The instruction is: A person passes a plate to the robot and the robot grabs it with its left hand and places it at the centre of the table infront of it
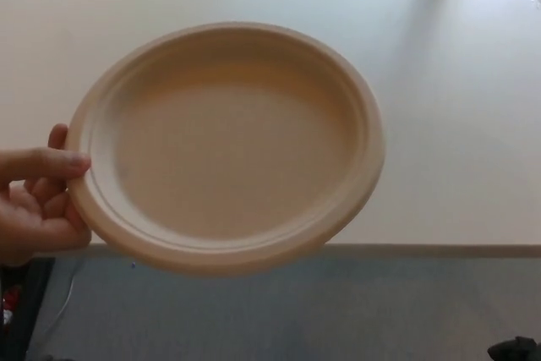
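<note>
Head view: unmarked beige plate (226, 145) in a person's hand (38, 200); tip of the robot's right hand visible at the bottom right corner.

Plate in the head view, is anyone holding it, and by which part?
A person's hand holds the plate by its left rim, thumb on top of the rim, above the near edge of the table. Part of the robot's right hand shows at the bottom right corner.

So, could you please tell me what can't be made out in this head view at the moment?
- Table beneath the plate: hidden by the plate, held close to the camera.
- Person's hand: cut off by the left edge past the wrist; fingers under the rim hidden.
- Robot's right hand at the bottom right corner: cut off by the edge.
- Robot's left hand: not in view.
- Plate's underside: faces away.
</note>
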Robot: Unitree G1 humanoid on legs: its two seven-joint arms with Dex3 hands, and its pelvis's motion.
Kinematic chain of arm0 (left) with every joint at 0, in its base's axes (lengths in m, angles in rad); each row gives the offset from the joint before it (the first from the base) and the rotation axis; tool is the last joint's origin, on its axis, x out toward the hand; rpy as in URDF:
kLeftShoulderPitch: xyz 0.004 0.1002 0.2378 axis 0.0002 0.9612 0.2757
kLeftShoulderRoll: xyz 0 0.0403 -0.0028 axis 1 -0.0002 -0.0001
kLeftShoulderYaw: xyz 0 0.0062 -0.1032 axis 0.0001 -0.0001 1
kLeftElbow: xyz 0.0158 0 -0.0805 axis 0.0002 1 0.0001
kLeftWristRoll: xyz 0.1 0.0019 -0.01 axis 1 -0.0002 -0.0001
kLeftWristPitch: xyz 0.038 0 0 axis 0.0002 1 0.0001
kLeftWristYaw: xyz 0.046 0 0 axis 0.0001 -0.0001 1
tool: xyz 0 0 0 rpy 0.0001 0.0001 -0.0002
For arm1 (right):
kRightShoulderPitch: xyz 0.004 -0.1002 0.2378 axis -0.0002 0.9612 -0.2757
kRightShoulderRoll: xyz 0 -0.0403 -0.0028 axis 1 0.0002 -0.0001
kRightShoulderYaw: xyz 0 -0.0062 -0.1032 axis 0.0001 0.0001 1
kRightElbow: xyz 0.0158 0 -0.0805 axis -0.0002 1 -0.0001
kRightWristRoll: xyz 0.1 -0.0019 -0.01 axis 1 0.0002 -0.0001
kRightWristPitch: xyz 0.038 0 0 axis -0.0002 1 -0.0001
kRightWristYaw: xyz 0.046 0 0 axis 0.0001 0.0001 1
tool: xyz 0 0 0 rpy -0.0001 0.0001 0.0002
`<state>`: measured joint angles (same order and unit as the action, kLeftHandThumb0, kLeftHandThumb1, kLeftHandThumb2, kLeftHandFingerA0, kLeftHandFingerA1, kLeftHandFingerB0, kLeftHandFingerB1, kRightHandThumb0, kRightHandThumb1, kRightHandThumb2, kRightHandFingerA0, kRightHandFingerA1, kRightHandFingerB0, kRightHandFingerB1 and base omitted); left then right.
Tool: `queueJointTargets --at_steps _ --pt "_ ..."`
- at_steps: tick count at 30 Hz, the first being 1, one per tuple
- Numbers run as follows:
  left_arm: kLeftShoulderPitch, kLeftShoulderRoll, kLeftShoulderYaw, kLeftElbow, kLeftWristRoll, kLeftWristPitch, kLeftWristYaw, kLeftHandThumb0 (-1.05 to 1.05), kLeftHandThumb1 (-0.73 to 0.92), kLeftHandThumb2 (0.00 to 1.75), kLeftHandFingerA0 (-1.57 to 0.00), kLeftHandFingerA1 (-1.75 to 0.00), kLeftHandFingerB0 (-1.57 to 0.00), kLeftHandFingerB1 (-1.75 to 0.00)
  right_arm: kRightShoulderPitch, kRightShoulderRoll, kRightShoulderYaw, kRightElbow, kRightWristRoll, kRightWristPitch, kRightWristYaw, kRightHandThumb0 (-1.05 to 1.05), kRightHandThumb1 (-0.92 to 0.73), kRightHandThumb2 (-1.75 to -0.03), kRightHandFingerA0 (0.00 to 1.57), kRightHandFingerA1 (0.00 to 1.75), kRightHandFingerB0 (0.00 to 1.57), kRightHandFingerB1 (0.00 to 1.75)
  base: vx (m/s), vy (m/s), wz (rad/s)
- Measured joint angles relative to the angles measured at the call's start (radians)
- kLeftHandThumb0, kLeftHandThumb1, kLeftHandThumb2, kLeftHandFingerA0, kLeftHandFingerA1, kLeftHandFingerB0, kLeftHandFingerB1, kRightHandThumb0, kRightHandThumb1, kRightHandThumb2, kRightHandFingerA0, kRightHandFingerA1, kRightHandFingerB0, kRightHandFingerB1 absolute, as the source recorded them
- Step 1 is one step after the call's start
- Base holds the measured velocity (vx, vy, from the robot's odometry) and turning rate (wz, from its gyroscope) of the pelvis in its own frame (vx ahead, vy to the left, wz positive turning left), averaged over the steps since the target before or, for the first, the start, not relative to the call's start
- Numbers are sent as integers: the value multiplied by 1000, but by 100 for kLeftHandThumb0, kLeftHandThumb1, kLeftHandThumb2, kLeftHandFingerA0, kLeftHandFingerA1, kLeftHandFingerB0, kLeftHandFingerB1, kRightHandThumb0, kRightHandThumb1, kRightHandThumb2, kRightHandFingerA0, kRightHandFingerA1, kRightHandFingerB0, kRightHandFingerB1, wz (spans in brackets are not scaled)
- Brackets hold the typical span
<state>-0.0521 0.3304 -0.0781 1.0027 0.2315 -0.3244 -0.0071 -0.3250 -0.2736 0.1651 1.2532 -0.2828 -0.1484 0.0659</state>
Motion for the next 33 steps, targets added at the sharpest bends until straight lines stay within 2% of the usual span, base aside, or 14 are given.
queueJointTargets --at_steps 10,11,12,13,16,17,18,21,22,23,26,27,31,33 --pt "35 6 -26 -34 2 -105 -3 -65 60 57 -45 -41 -35 -31 -2 -7 12 37 -13 -44 0 -84 -83 -65 30 55 23 44 0 0 0" --pt "44 6 -34 -49 4 -124 -1 -70 49 84 -40 -52 -28 -44 -2 -7 12 37 -14 -47 0 -83 -84 -65 31 55 23 43 0 0 0" --pt "50 6 -43 -62 7 -142 4 -70 49 84 -40 -52 -28 -44 -2 -7 12 38 -15 -49 1 -83 -84 -65 31 55 23 43 0 0 0" --pt "53 6 -48 -69 10 -152 6 -66 60 59 -48 -42 -34 -32 -2 -7 12 38 -15 -50 1 -84 -83 -65 32 55 24 43 0 0 0" --pt "79 8 -74 -129 32 -204 26 -65 60 59 -50 -42 -34 -32 -2 -7 12 39 -19 -53 1 -83 -83 -65 32 54 24 43 0 0 0" --pt "88 10 -80 -153 39 -216 32 -73 51 83 -42 -50 -29 -43 -2 -7 12 39 -19 -54 1 -85 -83 -65 32 56 24 44 0 0 0" --pt "102 13 -87 -190 47 -234 40 -66 59 59 -41 -40 -32 -31 -2 -7 11 40 -21 -56 1 -84 -83 -65 30 55 23 44 0 0 0" --pt "145 17 -95 -300 68 -275 60 -69 47 82 -35 -49 -26 -43 -2 -7 11 41 -23 -58 1 -83 -83 -65 29 54 23 42 0 0 0" --pt "170 16 -97 -359 73 -289 65 -65 58 59 -41 -39 -31 -32 -2 -7 11 41 -23 -59 1 -83 -83 -65 29 53 23 42 0 0 0" --pt "180 16 -98 -381 75 -293 67 -69 48 81 -35 -47 -25 -42 -2 -7 11 41 -24 -59 1 -85 -83 -65 31 54 24 42 0 0 0" --pt "238 16 -98 -514 82 -310 71 -74 49 84 -34 -46 -25 -45 -2 -7 11 42 -25 -59 1 -82 -82 -65 29 53 23 42 0 0 0" --pt "258 16 -99 -559 83 -311 72 -63 57 57 -41 -34 -32 -30 -2 -7 11 42 -25 -59 1 -82 -83 -65 29 54 23 42 0 0 0" --pt "339 17 -99 -746 85 -321 71 -63 57 57 -41 -34 -32 -30 -2 -7 11 42 -26 -59 1 -82 -83 -65 29 54 23 42 0 0 0" --pt "374 18 -99 -824 89 -327 71 -69 48 80 -33 -46 -25 -42 -2 -7 11 43 -26 -59 1 -85 -83 -65 31 55 24 42 0 0 0"
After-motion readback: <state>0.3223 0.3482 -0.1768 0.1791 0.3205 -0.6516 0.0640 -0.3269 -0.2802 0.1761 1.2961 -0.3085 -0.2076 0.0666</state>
